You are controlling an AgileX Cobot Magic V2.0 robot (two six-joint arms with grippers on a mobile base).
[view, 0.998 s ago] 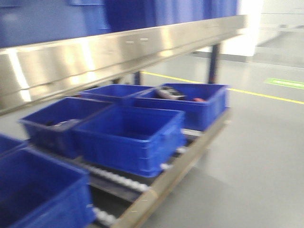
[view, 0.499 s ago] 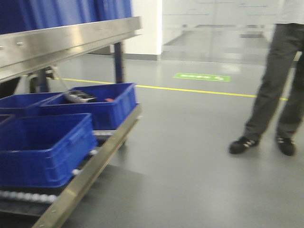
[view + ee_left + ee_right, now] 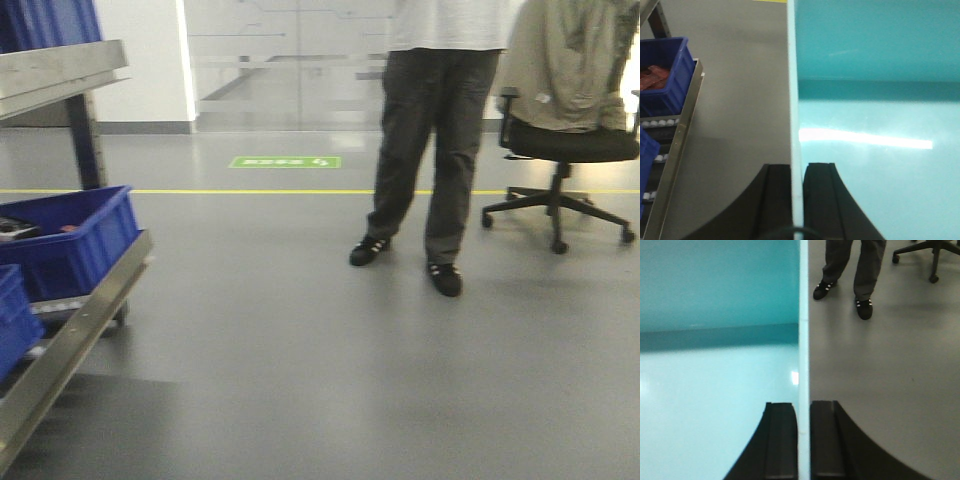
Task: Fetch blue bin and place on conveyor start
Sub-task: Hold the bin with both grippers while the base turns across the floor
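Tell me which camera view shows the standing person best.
The exterior front-facing view: the person is seen from shirt hem to shoes, beside the office chair. The right wrist view shows only the lower legs and shoes. The left wrist view shows none of the person.

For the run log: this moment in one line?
left fingers shut on blue bin wall | right fingers shut on opposite wall | person ahead | conveyor start unseen

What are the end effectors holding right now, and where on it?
Both hold the blue bin: left end effector pinches its left wall rim, right end effector its right wall rim, one finger inside, one outside.
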